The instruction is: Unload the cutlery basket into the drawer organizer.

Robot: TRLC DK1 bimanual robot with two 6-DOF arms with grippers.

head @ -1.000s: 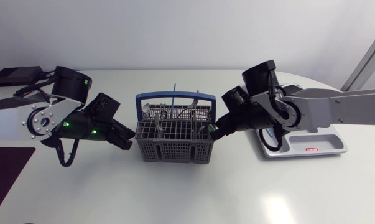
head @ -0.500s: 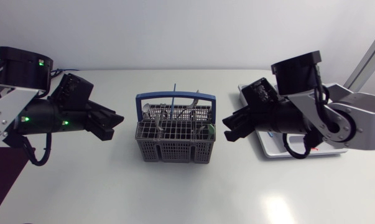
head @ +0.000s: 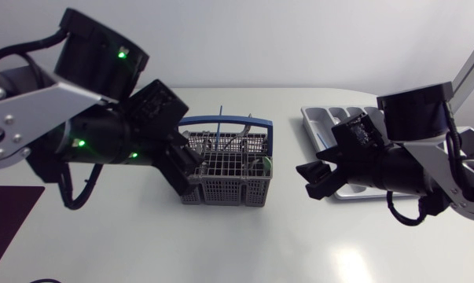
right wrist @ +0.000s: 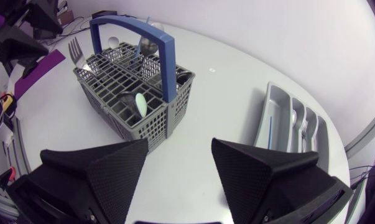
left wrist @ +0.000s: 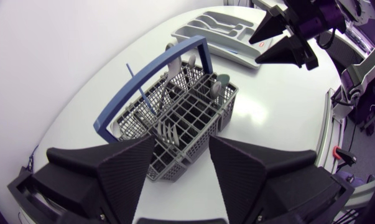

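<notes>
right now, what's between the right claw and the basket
Nothing but bare table between the right claw and the basket; the right wrist view shows it, and the head view agrees.

Our left gripper (head: 191,169) hangs over the left end of the cutlery basket (head: 229,177), whose blue handle (head: 221,123) arches along its top. To the basket's right, open table (head: 285,196) separates it from our right gripper (head: 314,179).

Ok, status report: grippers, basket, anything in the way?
Left gripper open, empty, at the basket. Right gripper open, empty, between basket and organizer. Basket holds cutlery. Nothing in the way.
</notes>
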